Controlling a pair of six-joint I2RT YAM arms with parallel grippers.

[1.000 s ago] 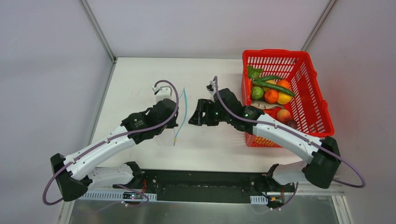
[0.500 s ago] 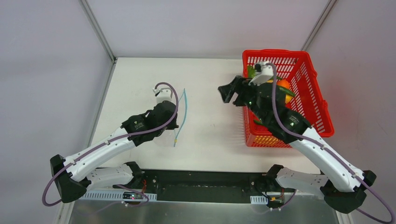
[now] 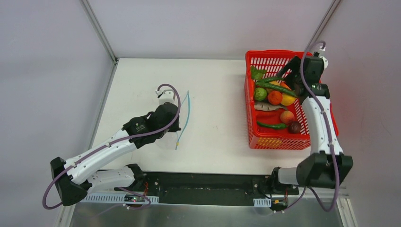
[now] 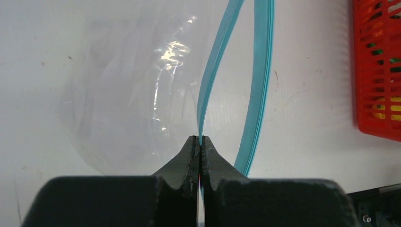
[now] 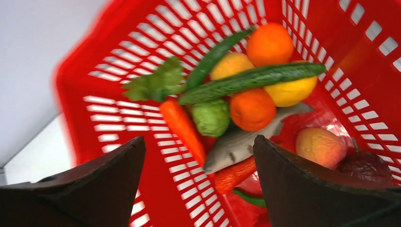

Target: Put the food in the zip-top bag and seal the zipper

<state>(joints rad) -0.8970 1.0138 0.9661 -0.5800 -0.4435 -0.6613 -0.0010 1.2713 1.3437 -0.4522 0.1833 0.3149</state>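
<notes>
The clear zip-top bag (image 4: 127, 94) is held up over the white table by my left gripper, mostly under my left arm in the top view. Its teal zipper (image 3: 183, 113) is parted into two strips (image 4: 261, 80). My left gripper (image 4: 199, 140) is shut on the nearer strip (image 4: 213, 75); it also shows in the top view (image 3: 176, 126). The food lies in the red basket (image 3: 276, 142): an orange (image 5: 252, 109), a green ball (image 5: 211, 117), a cucumber (image 5: 250, 80), a carrot (image 5: 182, 127), a peach (image 5: 321, 146), a dark purple ball (image 3: 295, 126). My right gripper (image 5: 198, 142) is open and empty above the basket (image 3: 289, 71).
A grey toy fish (image 5: 241, 142), a yellow fruit (image 5: 289, 91) and a leafy green piece (image 5: 153, 82) also lie in the basket (image 5: 142, 61). The basket stands at the table's right edge against the wall. A metal frame post (image 3: 99, 30) rises at the far left corner.
My right arm has swung from beside the bag's mouth at mid-table up and right to over the basket. My left gripper has stayed shut on the zipper strip.
</notes>
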